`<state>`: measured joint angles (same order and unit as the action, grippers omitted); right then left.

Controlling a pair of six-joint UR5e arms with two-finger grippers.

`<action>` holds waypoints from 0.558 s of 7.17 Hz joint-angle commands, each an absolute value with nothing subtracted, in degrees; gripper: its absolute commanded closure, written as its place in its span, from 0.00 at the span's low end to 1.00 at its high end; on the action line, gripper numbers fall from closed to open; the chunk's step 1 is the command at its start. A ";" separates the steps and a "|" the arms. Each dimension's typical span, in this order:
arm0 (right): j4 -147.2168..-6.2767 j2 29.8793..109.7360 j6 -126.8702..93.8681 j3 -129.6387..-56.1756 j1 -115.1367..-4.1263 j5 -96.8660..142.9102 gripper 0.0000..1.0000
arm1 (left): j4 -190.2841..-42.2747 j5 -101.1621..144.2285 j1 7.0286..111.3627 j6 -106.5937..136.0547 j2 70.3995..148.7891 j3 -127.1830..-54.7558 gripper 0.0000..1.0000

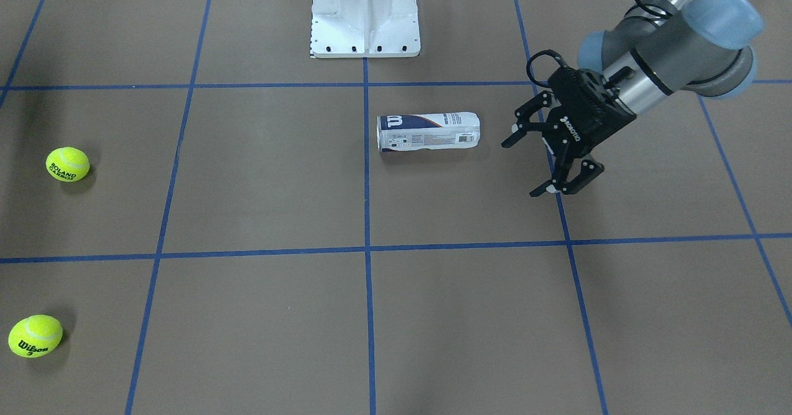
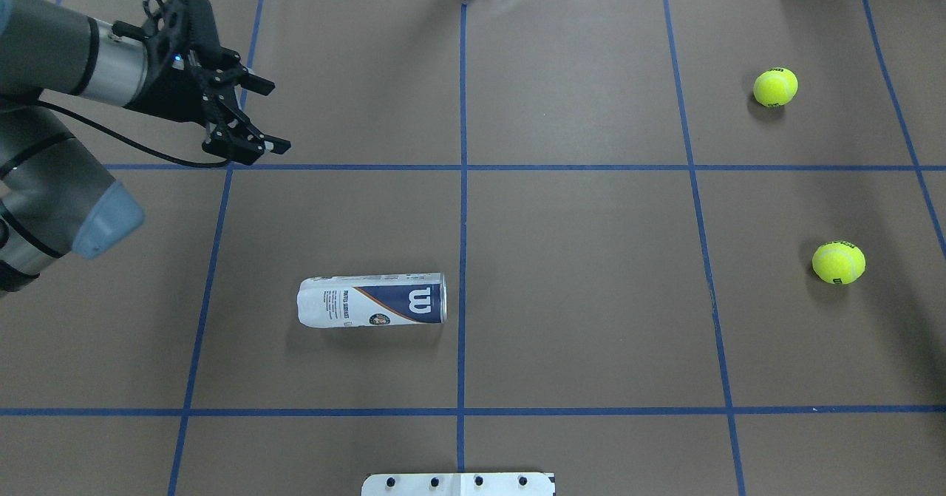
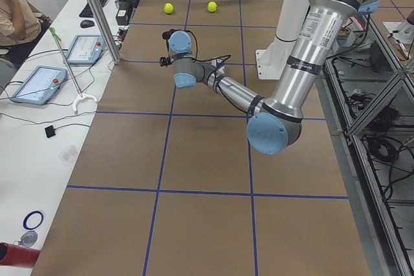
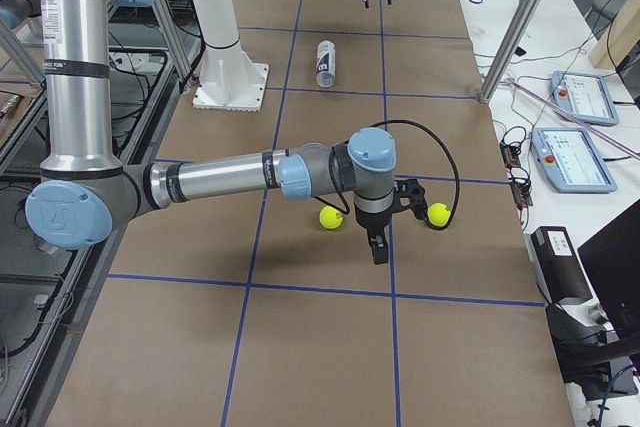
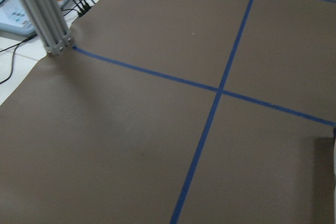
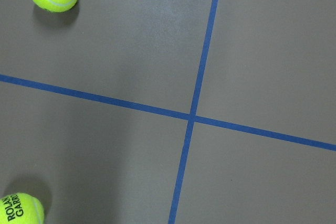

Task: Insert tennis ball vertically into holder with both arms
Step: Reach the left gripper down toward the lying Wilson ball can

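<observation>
Holder (image 2: 372, 301) lies sideways; Wilson ball (image 1: 35, 336) and Roland Garros ball (image 1: 67, 164) well apart.

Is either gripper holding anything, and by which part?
Left gripper: open, empty. Right gripper: open, empty. The can lies free.

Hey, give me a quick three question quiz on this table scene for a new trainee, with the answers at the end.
1. True or false: the tennis-ball can lies on its side.
2. How many tennis balls are on the table? A one, B two, C three.
3. Fill in: the left pincer is ____ and holds nothing.
Key: 1 true; 2 B; 3 open.
</observation>
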<state>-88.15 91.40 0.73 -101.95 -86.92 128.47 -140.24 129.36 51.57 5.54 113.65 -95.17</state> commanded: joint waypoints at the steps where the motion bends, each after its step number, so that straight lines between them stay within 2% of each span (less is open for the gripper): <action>1: -88.15 91.41 0.70 -101.95 -86.92 128.50 0.01 | -135.12 128.32 45.12 5.54 116.36 -95.71 0.01; 4: -88.15 91.41 0.44 -101.87 -86.92 128.50 0.01 | -125.89 128.23 40.62 5.27 121.88 -96.15 0.01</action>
<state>-88.15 91.41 0.53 -101.88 -86.92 128.50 -130.06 128.28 42.61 5.39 119.45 -96.03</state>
